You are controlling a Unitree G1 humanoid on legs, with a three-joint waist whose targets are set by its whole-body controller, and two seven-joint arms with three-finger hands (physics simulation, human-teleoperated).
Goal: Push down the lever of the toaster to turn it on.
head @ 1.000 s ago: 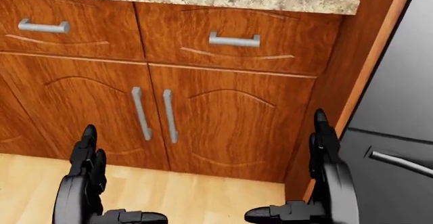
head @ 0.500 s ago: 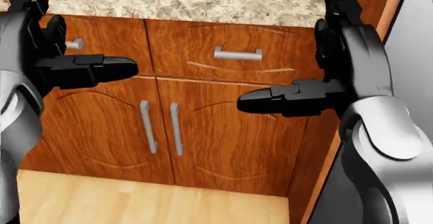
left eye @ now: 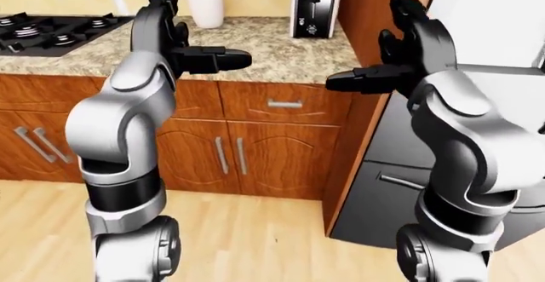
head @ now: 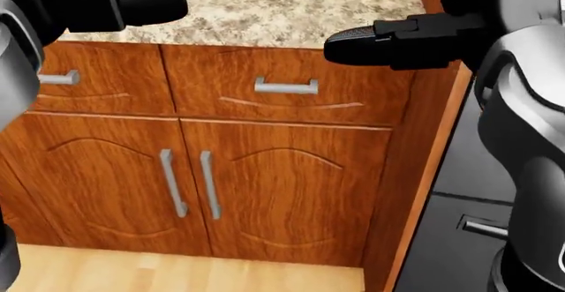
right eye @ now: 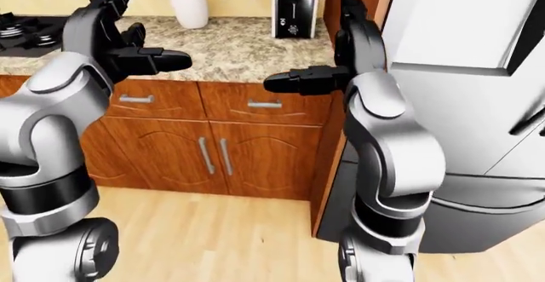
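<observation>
Both my hands, left [left eye: 183, 39] and right [left eye: 400, 52], spread wide, empty; toaster [left eye: 314, 7] well apart, lever seemingly unpressed.

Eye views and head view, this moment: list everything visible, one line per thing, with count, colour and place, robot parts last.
toaster: one, silver and black, top of left-eye view, on the counter beside the wood side panel.
utensil holder: one, white, left of the toaster, holding pale sticks.
stove: one, black, top left of left-eye view.
countertop: one, speckled beige.
drawers: two in head view, brown wood, silver handles.
cabinet doors: two in head view, brown wood, under the drawers.
fridge: one, grey, right side.
floor: light wood.
left hand: black, open, raised.
right hand: black, open, raised.
</observation>
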